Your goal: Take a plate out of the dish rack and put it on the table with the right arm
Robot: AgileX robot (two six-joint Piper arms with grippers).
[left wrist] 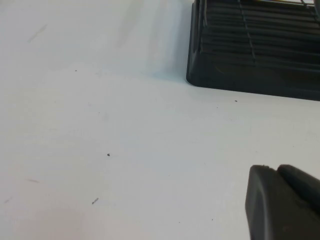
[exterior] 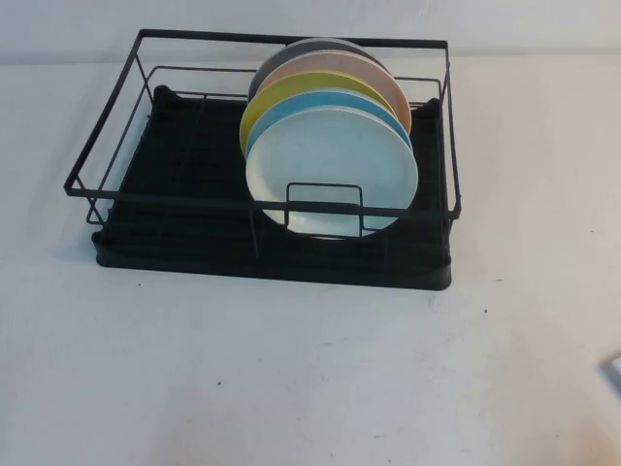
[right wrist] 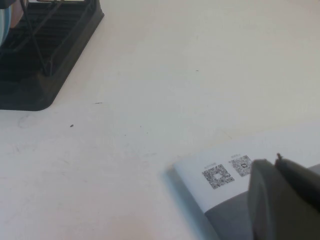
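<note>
Bright even overhead light, washed-out white desk [exterior: 291, 388], faint shadow hugging the dish rack [exterior: 262, 155], soft grainy focus, near fingers blurred.

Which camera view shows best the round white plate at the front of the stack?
The high view: the round white plate stands upright, frontmost in the black wire dish rack. The left wrist view shows only the rack's base; the right wrist view shows an unidentifiable pale blue sliver at most.

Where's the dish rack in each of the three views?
High view: dish rack at centre, plates standing in its right half.
Left wrist view: one base corner by the frame's edge; left gripper well above the table.
Right wrist view: another corner; right gripper.
Shared landmark: the rack's ribbed black base.
</note>
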